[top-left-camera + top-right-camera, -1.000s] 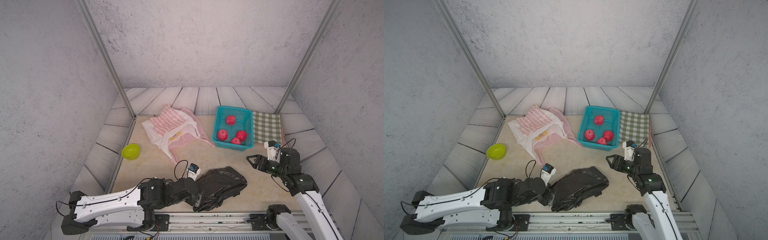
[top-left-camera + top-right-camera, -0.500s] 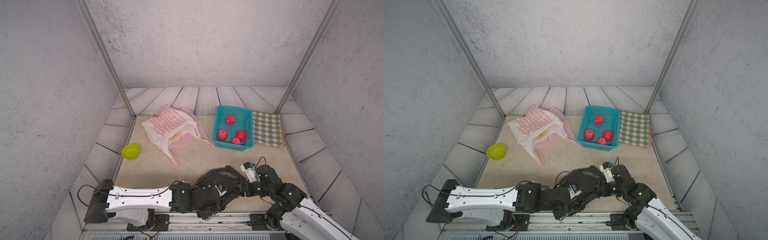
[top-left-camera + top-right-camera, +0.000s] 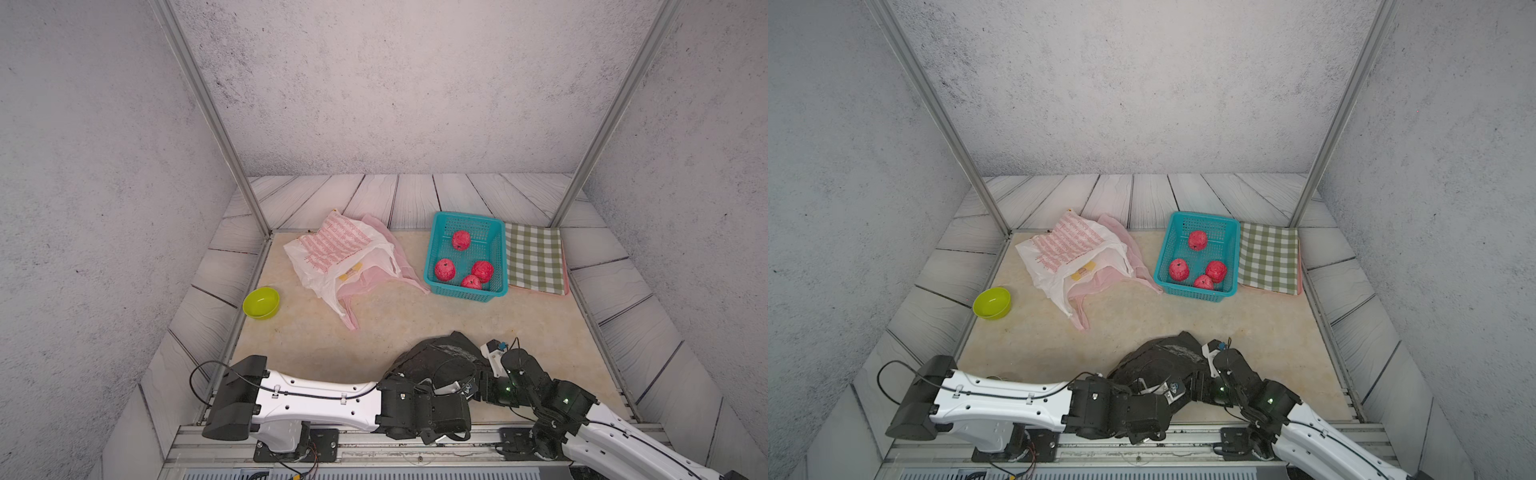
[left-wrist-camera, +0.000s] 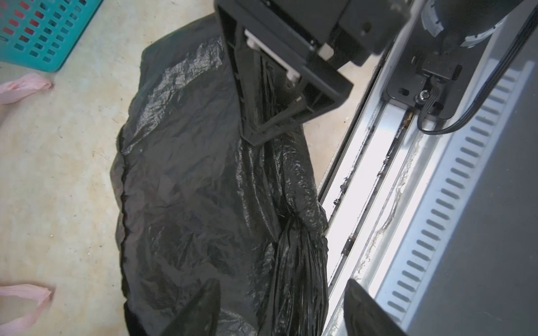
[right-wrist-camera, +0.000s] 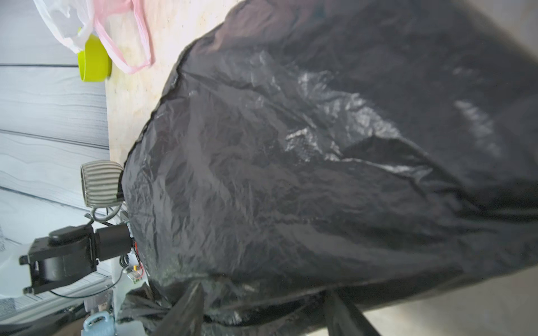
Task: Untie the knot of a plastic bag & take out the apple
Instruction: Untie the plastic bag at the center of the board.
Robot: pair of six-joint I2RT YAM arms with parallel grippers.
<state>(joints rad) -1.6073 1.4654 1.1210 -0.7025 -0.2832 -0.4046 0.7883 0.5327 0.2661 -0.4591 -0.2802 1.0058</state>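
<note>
Right gripper (image 5: 265,291) moved from right side of desk (image 3: 374,328) onto bag (image 3: 436,359); left gripper (image 4: 282,286) advanced along it. Both apart: left straddles twisted neck by knot (image 4: 294,222), right straddles bag body. Knot tied; apple unseen, presumably inside bag, desk front.

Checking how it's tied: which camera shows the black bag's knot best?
The left wrist view: the knot shows clearly where the black bag gathers into twisted strands. The right wrist view shows mostly the bag's body, only bunched plastic at its edge. In both top views the left arm and right arm cover that end.
</note>
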